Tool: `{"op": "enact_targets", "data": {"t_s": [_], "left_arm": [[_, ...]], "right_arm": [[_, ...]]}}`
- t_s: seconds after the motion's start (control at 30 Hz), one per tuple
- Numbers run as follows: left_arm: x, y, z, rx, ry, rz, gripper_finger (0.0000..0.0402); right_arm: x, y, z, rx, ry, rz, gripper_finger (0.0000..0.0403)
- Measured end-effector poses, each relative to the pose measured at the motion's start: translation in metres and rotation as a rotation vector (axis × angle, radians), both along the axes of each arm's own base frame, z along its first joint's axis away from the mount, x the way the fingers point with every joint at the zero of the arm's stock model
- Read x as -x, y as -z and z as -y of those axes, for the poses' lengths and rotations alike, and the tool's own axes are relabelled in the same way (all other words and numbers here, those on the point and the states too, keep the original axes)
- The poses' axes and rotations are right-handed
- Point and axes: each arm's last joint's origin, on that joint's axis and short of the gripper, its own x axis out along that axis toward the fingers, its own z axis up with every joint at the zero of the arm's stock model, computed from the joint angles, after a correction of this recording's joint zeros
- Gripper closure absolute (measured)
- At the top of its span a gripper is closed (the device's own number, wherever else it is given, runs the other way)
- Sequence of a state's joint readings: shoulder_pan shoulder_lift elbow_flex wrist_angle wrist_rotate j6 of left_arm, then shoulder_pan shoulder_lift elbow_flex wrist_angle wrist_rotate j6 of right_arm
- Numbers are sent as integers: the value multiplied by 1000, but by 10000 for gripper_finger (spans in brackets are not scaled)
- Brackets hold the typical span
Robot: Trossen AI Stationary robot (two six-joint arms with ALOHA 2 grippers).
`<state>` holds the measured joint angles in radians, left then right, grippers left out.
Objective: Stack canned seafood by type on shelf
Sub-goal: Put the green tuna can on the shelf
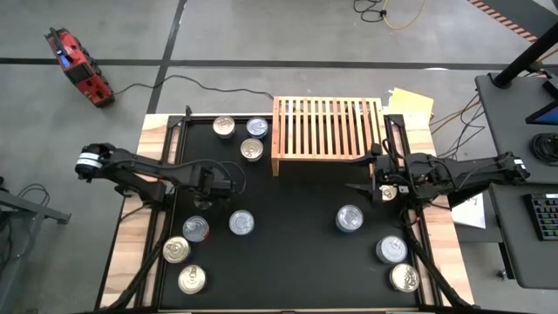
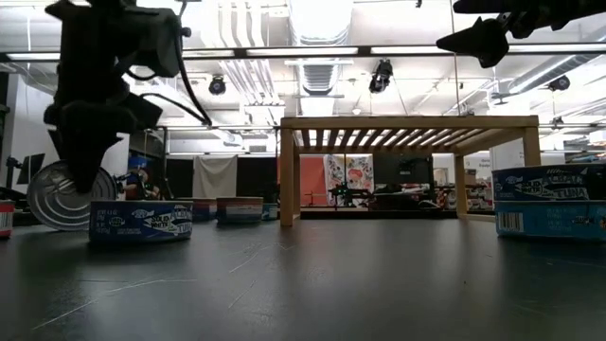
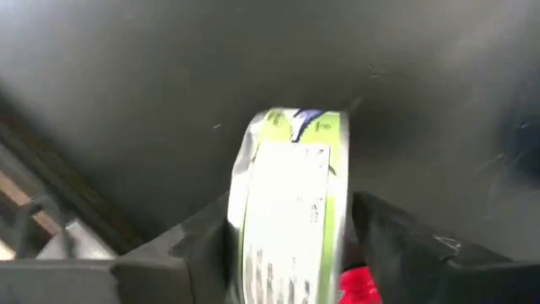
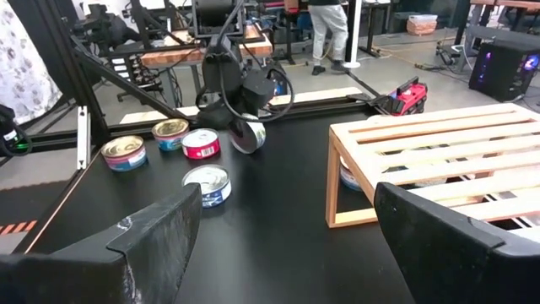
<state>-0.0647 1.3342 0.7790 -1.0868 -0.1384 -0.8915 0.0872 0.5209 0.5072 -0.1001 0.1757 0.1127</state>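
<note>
Pinching a tin (image 3: 294,211) on edge in my left gripper (image 3: 291,253) above the black mat (image 1: 288,218) (my right gripper (image 4: 278,245) is waiting, fingers spread, beside the shelf (image 1: 327,126)).

Robotics lab or workshop. Evidence: bare grey concrete floor (image 1: 261,35) crossed by dark tape lines; a red tool case (image 1: 80,66) at 10 o'clock with cables trailing; a desk with a keyboard (image 1: 545,216) at 3 o'clock; exposed ceiling ducting (image 2: 248,33) and strip lights; further workbenches (image 4: 207,46) (a person standing beyond them).
</note>
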Motion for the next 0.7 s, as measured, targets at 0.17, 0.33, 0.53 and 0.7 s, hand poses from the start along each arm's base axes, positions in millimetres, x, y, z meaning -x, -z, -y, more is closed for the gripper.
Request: {"op": "enact_targets", "data": {"t_s": [0.17, 0.33, 0.53, 0.7], "left_arm": [[1, 3, 1, 7, 7, 6, 274], [-2, 0, 2, 4, 30, 20, 289], [-11, -15, 8, -32, 122, 77, 289], [-27, -43, 15, -117, 246, 192, 289]], "right_arm": [[0, 0, 0, 0, 0, 1, 60], [0, 0, 0, 0, 0, 1, 60], [0, 0, 0, 0, 0, 1, 60], [0, 0, 0, 8, -1, 8, 60]]}}
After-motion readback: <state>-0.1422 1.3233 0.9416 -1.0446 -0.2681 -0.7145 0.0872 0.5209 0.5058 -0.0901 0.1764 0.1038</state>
